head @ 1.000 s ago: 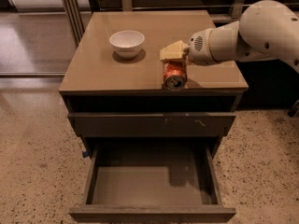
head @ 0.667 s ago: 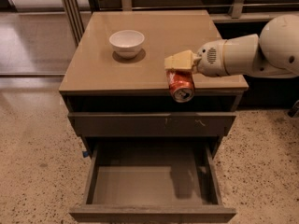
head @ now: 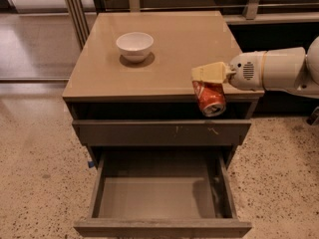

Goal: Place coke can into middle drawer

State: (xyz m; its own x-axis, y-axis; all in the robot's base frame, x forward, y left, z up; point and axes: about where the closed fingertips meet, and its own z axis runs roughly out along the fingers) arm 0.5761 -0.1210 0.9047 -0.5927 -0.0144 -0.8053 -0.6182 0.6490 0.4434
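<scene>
The coke can [head: 210,97] is red-orange with whitish markings and hangs tilted in the air, its silver end toward me, in front of the cabinet's front right edge. My gripper [head: 211,73] comes in from the right on a white arm and is shut on the can's top. The middle drawer [head: 160,192] is pulled out below, with a flat taupe floor and nothing in it. The can is above the level of the drawer, over its back right part.
A white bowl [head: 134,46] stands on the brown cabinet top [head: 174,49] at the back left. A shut upper drawer front with small white scratches [head: 162,132] sits just above the open drawer. Speckled floor [head: 35,163] surrounds the cabinet; metal poles [head: 75,9] stand at the back left.
My gripper has carried the can forward and to the right, from the cabinet top out past its front edge, and it now hangs over the open drawer.
</scene>
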